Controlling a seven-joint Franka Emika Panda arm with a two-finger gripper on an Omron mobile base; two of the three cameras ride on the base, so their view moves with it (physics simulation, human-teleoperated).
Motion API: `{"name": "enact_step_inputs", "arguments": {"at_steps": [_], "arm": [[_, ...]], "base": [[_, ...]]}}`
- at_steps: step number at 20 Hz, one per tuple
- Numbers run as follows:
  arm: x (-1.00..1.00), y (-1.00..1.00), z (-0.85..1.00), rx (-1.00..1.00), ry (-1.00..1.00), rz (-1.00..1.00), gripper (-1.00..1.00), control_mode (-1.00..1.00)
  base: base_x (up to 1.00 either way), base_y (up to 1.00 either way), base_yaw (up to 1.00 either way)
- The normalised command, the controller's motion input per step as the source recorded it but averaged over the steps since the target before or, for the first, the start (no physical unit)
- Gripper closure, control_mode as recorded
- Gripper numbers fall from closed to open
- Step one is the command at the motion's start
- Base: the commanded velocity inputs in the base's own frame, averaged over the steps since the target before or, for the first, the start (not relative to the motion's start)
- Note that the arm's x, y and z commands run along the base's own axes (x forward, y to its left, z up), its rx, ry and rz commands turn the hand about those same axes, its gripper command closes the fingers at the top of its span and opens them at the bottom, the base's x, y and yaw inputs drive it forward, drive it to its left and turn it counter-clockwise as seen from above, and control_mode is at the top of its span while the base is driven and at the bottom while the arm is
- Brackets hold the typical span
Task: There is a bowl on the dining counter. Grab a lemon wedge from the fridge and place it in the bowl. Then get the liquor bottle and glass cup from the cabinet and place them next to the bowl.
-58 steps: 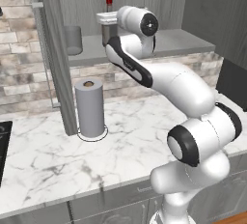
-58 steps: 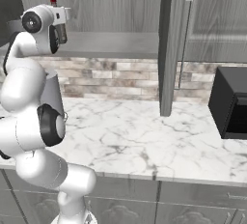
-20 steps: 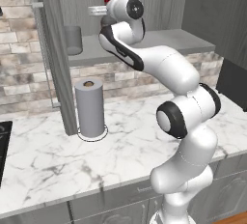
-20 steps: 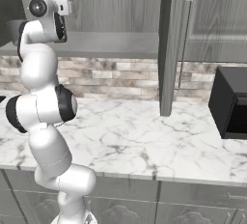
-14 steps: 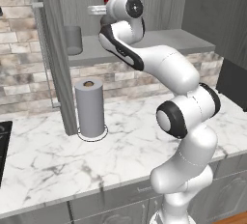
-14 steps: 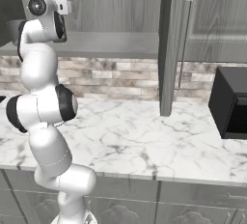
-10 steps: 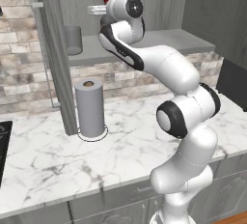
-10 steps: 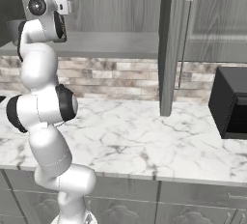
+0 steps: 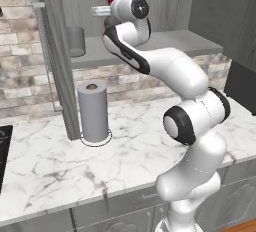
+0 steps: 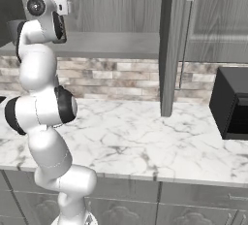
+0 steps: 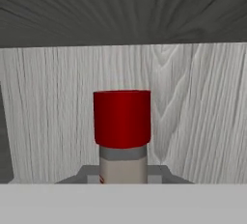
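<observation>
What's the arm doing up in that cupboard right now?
Claw up inside the open cupboard, shut on the bottle. Bottle's red cap sits dead centre in the hand camera. Grey cup on the shelf to the side, untouched.

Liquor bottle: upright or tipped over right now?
Upright relative to the hand: in the hand view the bottle stands vertical with its red cap on top, in front of the cabinet's back wall.

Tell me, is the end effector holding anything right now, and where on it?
Probably the liquor bottle, about the neck under its red cap; the fingers themselves are hidden, so contact cannot be confirmed.
</observation>
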Motion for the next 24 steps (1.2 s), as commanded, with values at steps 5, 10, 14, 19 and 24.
{"name": "enact_step_inputs", "arguments": {"at_steps": [5, 10, 14, 19, 24], "arm": [[-0.55, 0.00, -0.21, 0.00, -0.03, 0.00, 1.00, -1.00], [-0.95, 0.00, -0.22, 0.00, -0.06, 0.01, 1.00, -1.00], [-1.00, -0.15, -0.02, 0.00, -0.03, 0.03, 1.00, -1.00], [-1.00, -0.32, 0.00, 0.05, -0.01, 0.04, 1.00, -1.00], [-1.00, -0.47, 0.10, 0.06, -0.01, 0.04, 1.00, -1.00]], "base": [[0.00, 0.00, 0.00], [0.00, 0.00, 0.00], [0.00, 0.00, 0.00], [0.00, 0.00, 0.00], [0.00, 0.00, 0.00]]}}
